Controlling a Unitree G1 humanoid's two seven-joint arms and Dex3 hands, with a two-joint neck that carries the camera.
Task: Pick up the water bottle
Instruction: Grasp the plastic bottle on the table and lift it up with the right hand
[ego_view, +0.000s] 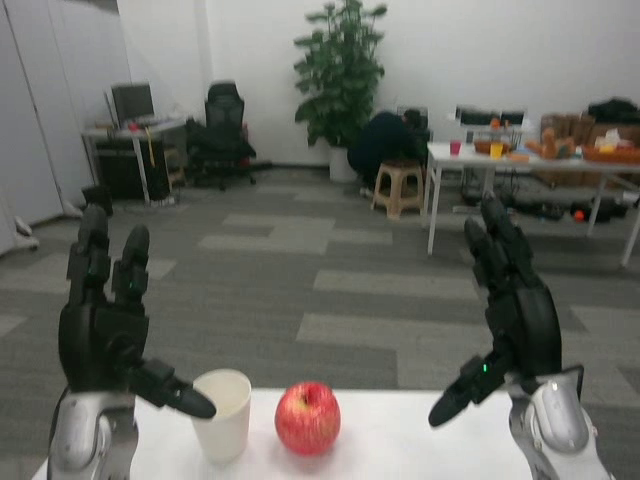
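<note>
No water bottle shows in the head view. My left hand (108, 320) is raised above the table's left end, fingers spread upward and thumb pointing right, just left of a white paper cup (225, 413). My right hand (510, 305) is raised on the right, fingers apart and upright, thumb pointing down-left, holding nothing. A red apple (307, 417) sits on the white table (400, 440) between the hands, right of the cup.
Beyond the table lies grey carpeted floor. Far back stand a potted plant (341, 70), a black office chair (222, 125), a wooden stool (398, 188) with a crouched person (385, 140) behind it, and a cluttered white table (530, 155) at right.
</note>
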